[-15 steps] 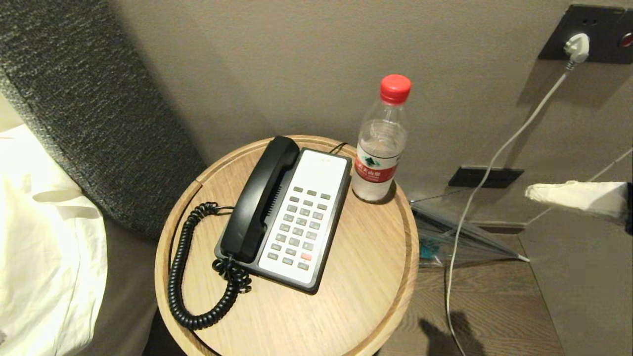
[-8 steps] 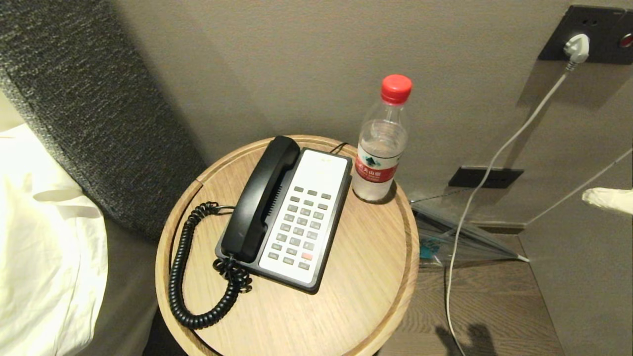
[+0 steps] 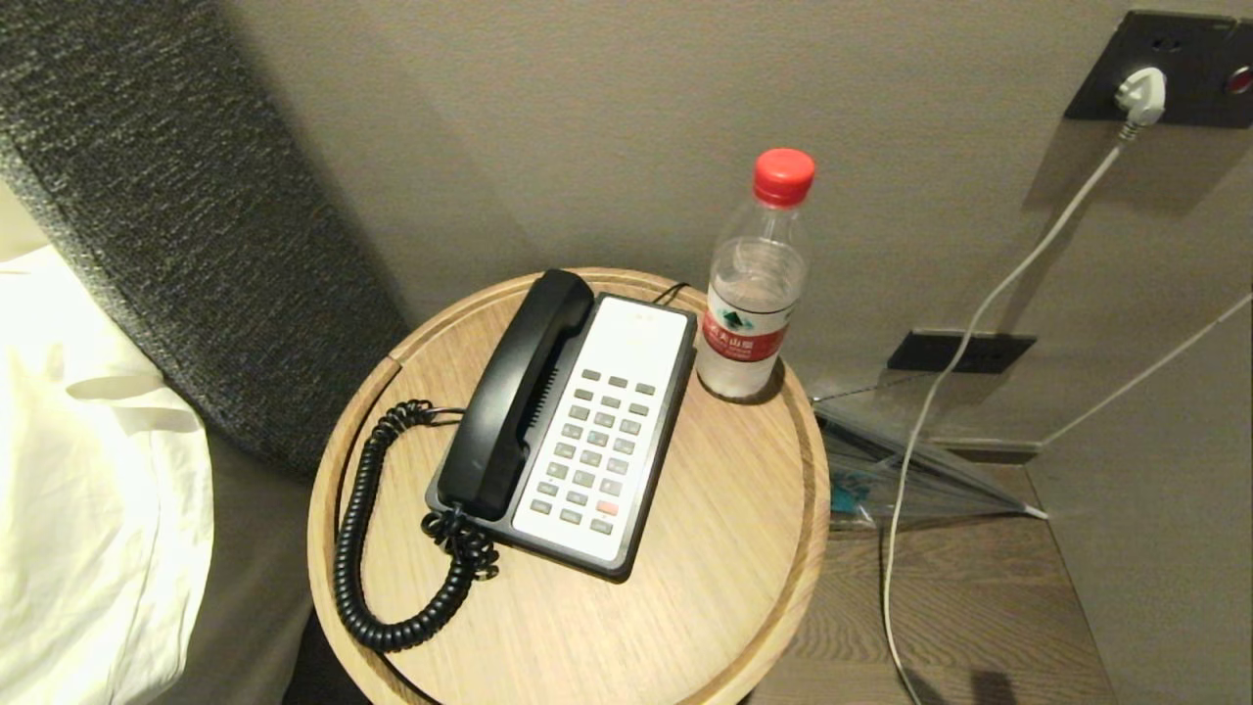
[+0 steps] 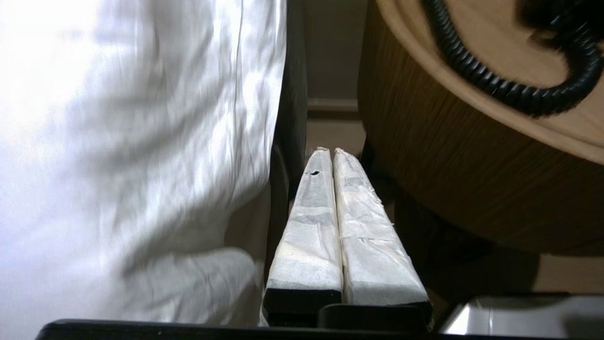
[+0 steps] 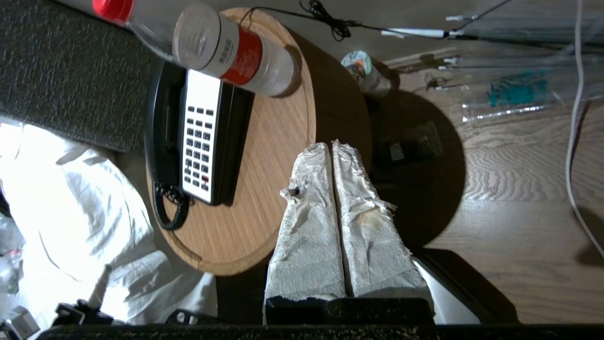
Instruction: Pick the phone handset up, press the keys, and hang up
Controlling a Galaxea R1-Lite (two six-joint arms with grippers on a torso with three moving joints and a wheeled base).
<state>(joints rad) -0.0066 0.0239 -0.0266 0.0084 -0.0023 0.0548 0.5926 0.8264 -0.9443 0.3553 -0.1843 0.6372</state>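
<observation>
Resting in its cradle, the phone handset point(image 3: 517, 392) lies along the left side of the phone base point(image 3: 646, 460), near the middle of the round wooden table point(image 3: 705, 607). Its curly cord point(image 3: 357, 548) loops toward the table's left edge. The keys point(image 3: 592, 452) sit just beside the handset. A water bottle point(image 3: 754, 294) stands at the table's back edge. The left gripper point(image 4: 329, 150) hangs low beside the table with fingers pressed together, holding nothing. The right gripper point(image 5: 330, 144) hovers off the table's right edge, fingers together too and empty.

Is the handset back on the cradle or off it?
On: the phone handset lies along the base's left side, no gripper touching it.
</observation>
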